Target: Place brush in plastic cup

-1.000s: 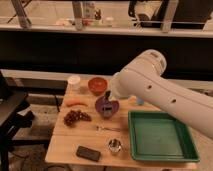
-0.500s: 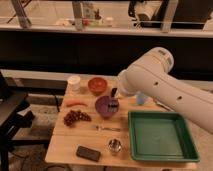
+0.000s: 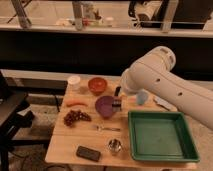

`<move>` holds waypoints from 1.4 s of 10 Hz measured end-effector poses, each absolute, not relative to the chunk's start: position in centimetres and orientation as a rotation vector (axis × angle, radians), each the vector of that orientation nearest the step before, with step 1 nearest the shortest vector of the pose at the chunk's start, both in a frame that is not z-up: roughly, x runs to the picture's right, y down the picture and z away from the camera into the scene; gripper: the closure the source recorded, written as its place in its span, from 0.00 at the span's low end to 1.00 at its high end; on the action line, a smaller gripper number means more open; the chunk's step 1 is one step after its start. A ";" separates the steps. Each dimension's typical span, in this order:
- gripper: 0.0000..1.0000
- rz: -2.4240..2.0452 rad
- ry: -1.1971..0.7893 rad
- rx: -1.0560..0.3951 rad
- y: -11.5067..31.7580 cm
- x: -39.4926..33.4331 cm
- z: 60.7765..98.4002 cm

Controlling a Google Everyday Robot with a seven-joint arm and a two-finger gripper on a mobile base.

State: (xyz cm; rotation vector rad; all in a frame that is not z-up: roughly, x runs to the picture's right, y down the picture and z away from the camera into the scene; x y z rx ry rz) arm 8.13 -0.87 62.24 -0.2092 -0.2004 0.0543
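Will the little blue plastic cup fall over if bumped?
The pale blue plastic cup looks small, so probably light. It stands upright and narrow, so a nudge may tip it. The gripper hangs over the right edge of the purple bowl.

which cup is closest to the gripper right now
The pale blue plastic cup, just right of the gripper, which hangs at the purple bowl's right rim. The white cup and metal cup sit farther off.
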 end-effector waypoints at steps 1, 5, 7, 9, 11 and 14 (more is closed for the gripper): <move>1.00 0.061 -0.194 -0.211 -1.0 8.6 62.5; 1.00 0.073 -0.174 -0.213 -2.2 9.9 63.4; 1.00 0.075 -0.161 -0.211 -3.0 10.6 63.7; 1.00 0.070 -0.148 -0.210 -4.0 10.9 64.2; 1.00 0.065 -0.134 -0.210 -4.7 11.4 64.7; 1.00 0.063 -0.094 -0.214 -6.3 12.9 66.1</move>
